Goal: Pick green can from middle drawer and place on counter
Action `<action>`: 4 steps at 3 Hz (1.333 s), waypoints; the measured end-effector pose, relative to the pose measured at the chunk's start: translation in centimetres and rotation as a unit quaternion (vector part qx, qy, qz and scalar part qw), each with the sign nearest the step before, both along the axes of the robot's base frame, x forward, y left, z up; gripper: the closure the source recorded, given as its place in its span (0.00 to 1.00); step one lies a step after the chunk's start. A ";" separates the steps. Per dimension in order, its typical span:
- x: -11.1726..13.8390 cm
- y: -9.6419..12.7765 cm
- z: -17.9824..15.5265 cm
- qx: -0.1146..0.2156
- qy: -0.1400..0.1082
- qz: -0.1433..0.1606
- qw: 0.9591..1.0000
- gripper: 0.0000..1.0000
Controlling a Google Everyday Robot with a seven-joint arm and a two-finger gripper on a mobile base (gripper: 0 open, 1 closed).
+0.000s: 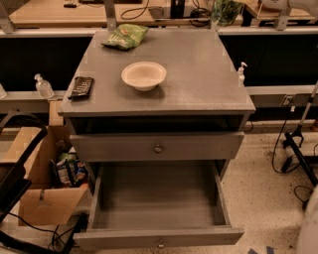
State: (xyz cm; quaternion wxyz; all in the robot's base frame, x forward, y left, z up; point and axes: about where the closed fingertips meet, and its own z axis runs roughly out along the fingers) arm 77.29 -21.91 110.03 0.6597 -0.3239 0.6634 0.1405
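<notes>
The green can [226, 11] is at the top edge of the camera view, above the far right corner of the counter [198, 74]. My gripper [233, 5] is shut on it, mostly cut off by the frame edge. The pale arm [290, 5] reaches in from the top right. The middle drawer [159, 198] is pulled out at the bottom, with its knob [160, 244] at the front. Nothing lies on its floor.
On the counter are a white bowl [144, 75], a light-green snack bag [125, 35], a dark flat packet [81, 87] at the left edge and a small pump bottle [241, 73] at the right edge. A closed drawer front [158, 148] sits above. A cardboard box [47, 188] stands on the left.
</notes>
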 end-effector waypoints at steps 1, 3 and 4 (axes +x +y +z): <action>1.5 1.1 -1.4 0.001 0.022 0.008 1.000 1.00; 6.2 5.3 -6.5 0.014 0.086 0.038 0.995 1.00; 7.5 5.7 -9.0 0.009 0.115 0.031 0.993 1.00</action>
